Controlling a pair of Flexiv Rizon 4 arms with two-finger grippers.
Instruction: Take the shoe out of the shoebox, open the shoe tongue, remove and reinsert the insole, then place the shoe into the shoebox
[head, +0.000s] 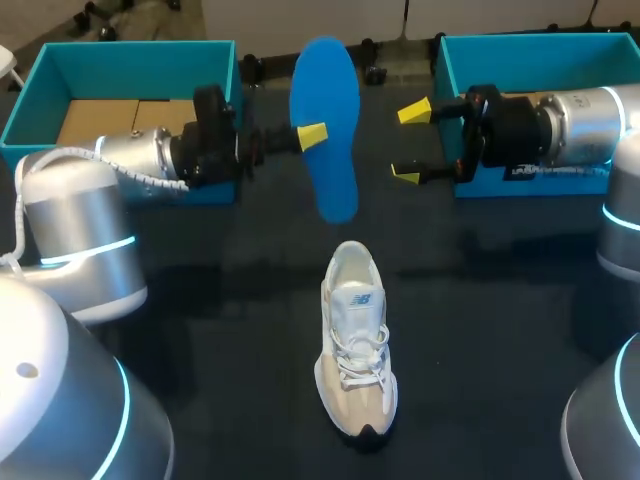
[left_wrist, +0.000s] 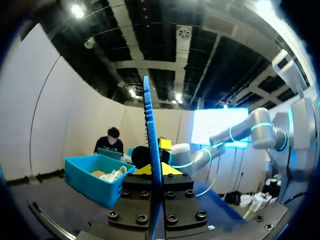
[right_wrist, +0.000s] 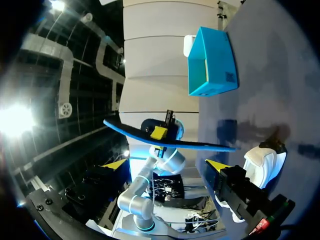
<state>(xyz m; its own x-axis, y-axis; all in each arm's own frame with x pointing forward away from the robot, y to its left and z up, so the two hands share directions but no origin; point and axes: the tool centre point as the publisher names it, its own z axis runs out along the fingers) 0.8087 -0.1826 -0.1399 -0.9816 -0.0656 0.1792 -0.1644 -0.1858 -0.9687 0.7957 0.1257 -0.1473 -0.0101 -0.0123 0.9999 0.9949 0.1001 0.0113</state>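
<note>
A blue insole (head: 328, 120) hangs upright in the air above the table, with my left gripper (head: 311, 136) shut on its edge near the middle. In the left wrist view the insole (left_wrist: 151, 145) shows edge-on between the yellow tips of the left gripper (left_wrist: 151, 170). My right gripper (head: 410, 144) stands open just right of the insole, apart from it. In the right wrist view the insole (right_wrist: 165, 137) lies ahead of the right gripper (right_wrist: 165, 165). The white and beige shoe (head: 355, 340) rests on the dark table, toe toward me, also seen as the shoe (right_wrist: 262, 160).
A teal box (head: 45, 85) with cardboard inside stands at the back left behind my left arm. A second teal box (head: 520, 50) stands at the back right, partly hidden by my right arm. The dark tabletop (head: 220, 330) spreads around the shoe.
</note>
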